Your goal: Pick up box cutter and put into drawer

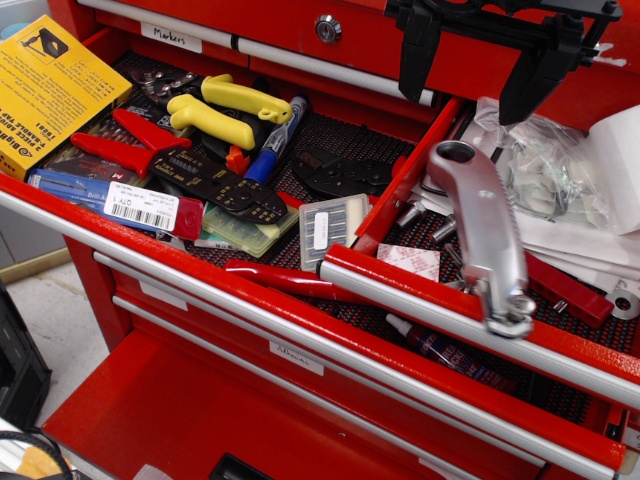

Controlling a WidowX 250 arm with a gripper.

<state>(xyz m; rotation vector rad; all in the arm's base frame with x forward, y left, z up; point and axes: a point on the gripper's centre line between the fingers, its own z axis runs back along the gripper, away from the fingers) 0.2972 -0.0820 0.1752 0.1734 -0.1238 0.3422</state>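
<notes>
The box cutter (485, 230) is a long silver-grey knife with a round hole at its far end. It lies lengthwise in the narrower red drawer (400, 288), and its near tip rests over the silver front rail. My gripper (465, 100) hangs above the far end of the box cutter. Its black fingers (415, 60) are spread wide with nothing between them.
Clear plastic bags (545, 165) and white papers (570, 245) fill the right part of the narrow drawer, with a red tool (565, 290) near its front. The wider drawer on the left holds yellow-handled pliers (225, 105), red crimpers (125, 145) and a yellow box (45, 90).
</notes>
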